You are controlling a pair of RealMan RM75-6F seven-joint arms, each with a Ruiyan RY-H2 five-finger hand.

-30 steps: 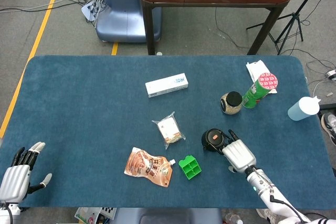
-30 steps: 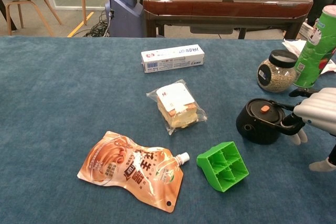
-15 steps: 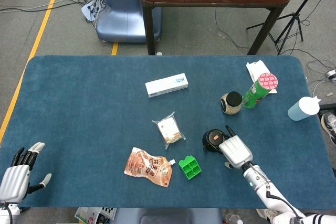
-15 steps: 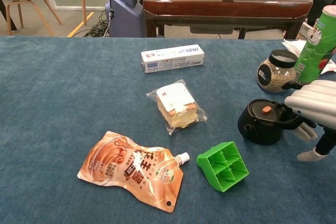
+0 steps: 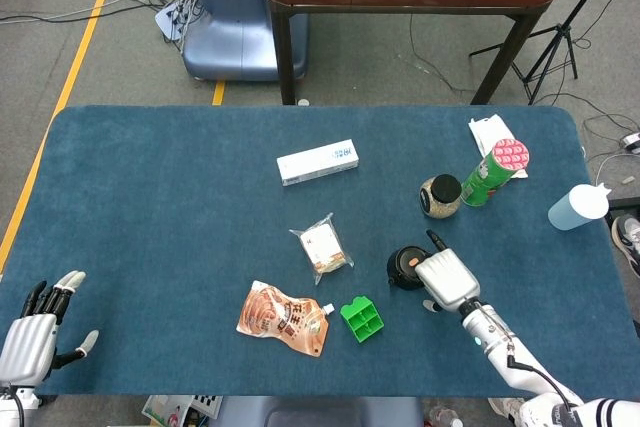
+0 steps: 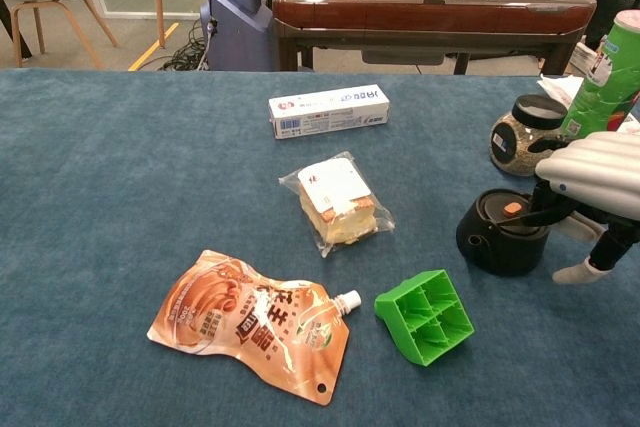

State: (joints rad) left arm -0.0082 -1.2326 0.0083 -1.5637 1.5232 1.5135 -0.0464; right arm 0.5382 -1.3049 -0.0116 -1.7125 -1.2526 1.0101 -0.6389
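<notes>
**Observer:** Where are you with it?

**Operator:** I have the right hand [image 5: 444, 280] down on the black round container [image 5: 405, 267], which stands on the blue table [image 5: 150, 197] right of centre, towards the near edge. In the chest view the fingers [image 6: 590, 169] arch over its right side and the thumb hangs down just beside it.

**Observer:** So you're holding it?

**Operator:** I'd call it touching, not holding. The container sits flat on the cloth, upright, its orange button [image 6: 514, 208] showing on the lid. From these angles I can't tell whether the fingers are closed on it or only resting against it; the palm hides the contact in the head view.

**Observer:** What's around it?

**Operator:** The green divided tray [image 5: 361, 319] lies near it to the left and nearer me, the glass jar [image 5: 440, 195] and the green tube can [image 5: 493, 172] stand farther off. The wrapped snack [image 5: 322, 250], orange pouch [image 5: 285, 318] and white box [image 5: 317, 162] are well apart to the left.

**Observer:** And the other arm?

**Operator:** The left hand [image 5: 35, 327] hovers at the near left corner, fingers spread, nothing in it.

**Observer:** So what's done?

**Operator:** The reach is made, I judge. A firm hold and any lift are not yet there.
</notes>
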